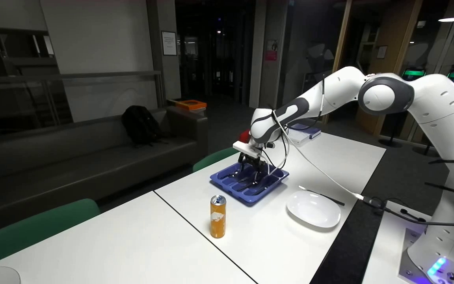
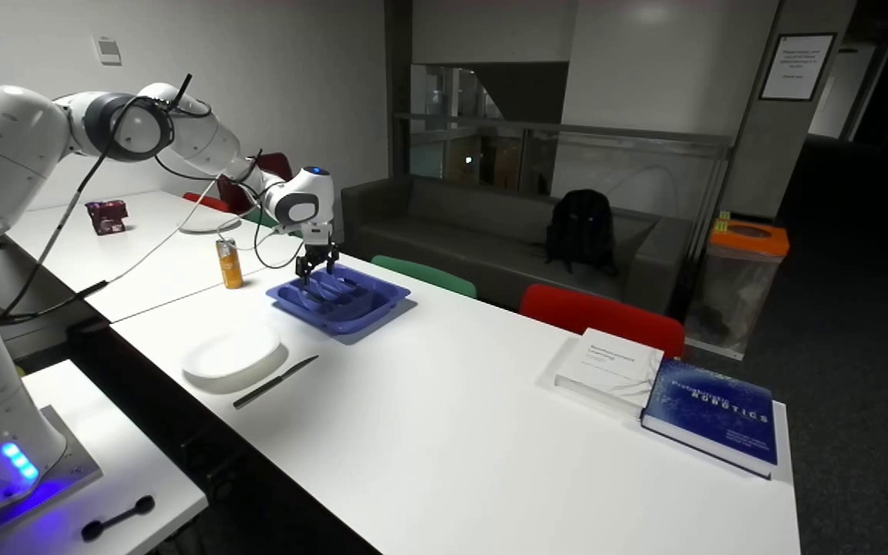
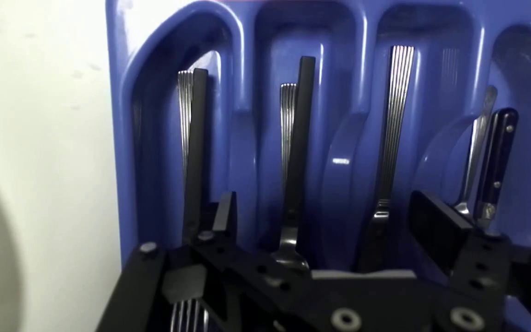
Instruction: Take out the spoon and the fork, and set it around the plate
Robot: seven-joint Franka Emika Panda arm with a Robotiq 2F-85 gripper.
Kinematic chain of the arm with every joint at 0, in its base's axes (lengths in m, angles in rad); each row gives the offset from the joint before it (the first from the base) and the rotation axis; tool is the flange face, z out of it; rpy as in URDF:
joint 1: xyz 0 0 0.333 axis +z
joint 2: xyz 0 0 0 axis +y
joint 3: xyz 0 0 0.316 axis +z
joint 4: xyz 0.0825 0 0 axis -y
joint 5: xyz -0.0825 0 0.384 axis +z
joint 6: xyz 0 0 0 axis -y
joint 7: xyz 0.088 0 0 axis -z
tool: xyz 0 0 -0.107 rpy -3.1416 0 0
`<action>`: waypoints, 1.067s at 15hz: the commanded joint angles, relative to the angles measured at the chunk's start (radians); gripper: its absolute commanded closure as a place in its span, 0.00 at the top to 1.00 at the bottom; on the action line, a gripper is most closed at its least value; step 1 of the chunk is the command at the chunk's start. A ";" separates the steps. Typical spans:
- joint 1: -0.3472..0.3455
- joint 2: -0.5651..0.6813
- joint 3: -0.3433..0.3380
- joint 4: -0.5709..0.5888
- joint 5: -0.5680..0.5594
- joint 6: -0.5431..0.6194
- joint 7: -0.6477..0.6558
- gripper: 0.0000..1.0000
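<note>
Gripper (image 3: 324, 213) gapes wide over the blue tray (image 2: 348, 324), orange can (image 1: 218, 221) and loose knife (image 2: 263, 388) nearby.

Office-like lounge, grey sofa (image 2: 475, 235), robotics book (image 2: 714, 412)

Spoon (image 3: 297, 170) partly hidden (fork tines (image 3: 188, 316) cropped).
</note>
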 commanded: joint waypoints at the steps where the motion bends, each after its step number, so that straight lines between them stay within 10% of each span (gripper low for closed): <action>1: -0.030 0.050 0.022 0.063 0.032 -0.026 -0.018 1.00; 16: -0.058 0.138 0.041 0.120 0.051 -0.028 -0.032 1.00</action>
